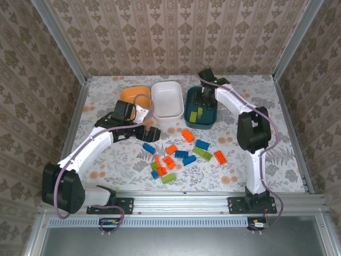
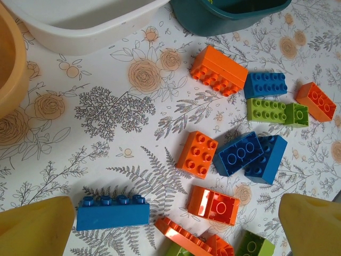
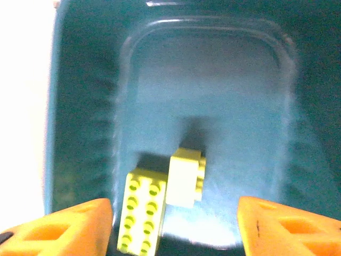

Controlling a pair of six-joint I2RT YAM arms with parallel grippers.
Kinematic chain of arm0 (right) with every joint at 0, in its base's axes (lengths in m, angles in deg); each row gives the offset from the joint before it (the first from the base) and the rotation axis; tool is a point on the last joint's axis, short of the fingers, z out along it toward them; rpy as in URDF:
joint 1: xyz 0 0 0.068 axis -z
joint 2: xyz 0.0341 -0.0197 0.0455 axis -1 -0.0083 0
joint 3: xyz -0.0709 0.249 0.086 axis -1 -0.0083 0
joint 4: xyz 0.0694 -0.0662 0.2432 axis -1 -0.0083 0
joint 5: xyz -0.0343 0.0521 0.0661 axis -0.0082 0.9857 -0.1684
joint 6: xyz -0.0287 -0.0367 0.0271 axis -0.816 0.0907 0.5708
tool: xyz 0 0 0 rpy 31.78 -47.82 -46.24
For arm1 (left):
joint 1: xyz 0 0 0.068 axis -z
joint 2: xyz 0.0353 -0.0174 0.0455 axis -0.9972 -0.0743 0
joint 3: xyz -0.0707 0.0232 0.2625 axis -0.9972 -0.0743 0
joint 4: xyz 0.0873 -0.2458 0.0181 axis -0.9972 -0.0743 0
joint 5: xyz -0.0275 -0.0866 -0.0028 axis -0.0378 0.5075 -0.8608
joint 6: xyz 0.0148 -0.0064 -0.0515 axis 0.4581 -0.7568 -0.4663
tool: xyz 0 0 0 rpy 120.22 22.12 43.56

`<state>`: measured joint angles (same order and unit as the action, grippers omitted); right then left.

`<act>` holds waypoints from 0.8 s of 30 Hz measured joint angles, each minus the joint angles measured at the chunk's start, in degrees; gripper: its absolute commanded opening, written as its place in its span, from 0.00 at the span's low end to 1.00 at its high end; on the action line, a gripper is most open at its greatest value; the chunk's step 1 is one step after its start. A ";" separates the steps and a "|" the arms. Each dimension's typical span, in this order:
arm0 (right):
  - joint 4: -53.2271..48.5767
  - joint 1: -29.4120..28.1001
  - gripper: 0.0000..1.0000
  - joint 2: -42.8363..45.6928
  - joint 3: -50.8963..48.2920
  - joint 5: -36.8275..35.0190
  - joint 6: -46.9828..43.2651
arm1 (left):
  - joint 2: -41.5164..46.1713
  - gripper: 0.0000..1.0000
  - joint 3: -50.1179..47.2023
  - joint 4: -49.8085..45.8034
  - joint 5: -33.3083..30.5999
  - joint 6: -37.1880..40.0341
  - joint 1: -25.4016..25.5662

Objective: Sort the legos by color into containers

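Lime bricks [image 3: 141, 213], two, lie on the teal tub [image 3: 80, 106] floor between the right claw's [image 3: 173, 229] fingers, which stand apart, gripping nothing. Left claw [image 2: 176, 232] is spread wide over loose bricks [image 2: 198, 153] in blue, orange and lime; a blue brick [image 2: 112, 212] lies just beside one finger [image 2: 34, 226]. White tub [image 2: 80, 21] and orange tub [image 2: 8, 64] sit ahead of it.

Side by side at the far end of the worktop [image 1: 120, 160], orange tub [image 1: 133, 96], white tub [image 1: 168, 98] and dark teal tub [image 1: 200, 126], the last holding two lime green bricks [image 3: 139, 213], with blue, orange and green loose bricks [image 1: 181, 154] scattered nearer.
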<state>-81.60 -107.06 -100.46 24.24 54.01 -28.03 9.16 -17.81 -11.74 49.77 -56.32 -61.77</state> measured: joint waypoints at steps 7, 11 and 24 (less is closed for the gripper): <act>0.07 -0.35 0.74 24.15 -17.03 0.15 -0.50 | 0.00 1.00 0.00 -0.15 0.00 0.00 0.00; -2.82 -0.59 0.75 32.61 -26.77 0.15 -0.50 | 0.00 1.00 0.00 -0.15 0.00 0.00 0.00; -9.90 -5.03 0.78 43.17 -52.46 0.66 2.86 | 0.02 1.00 0.00 -0.13 0.00 0.00 0.02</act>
<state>-91.50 -112.09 -57.30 -28.22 54.67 -25.16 9.18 -17.81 -11.87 49.77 -56.32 -61.75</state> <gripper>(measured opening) 0.776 0.997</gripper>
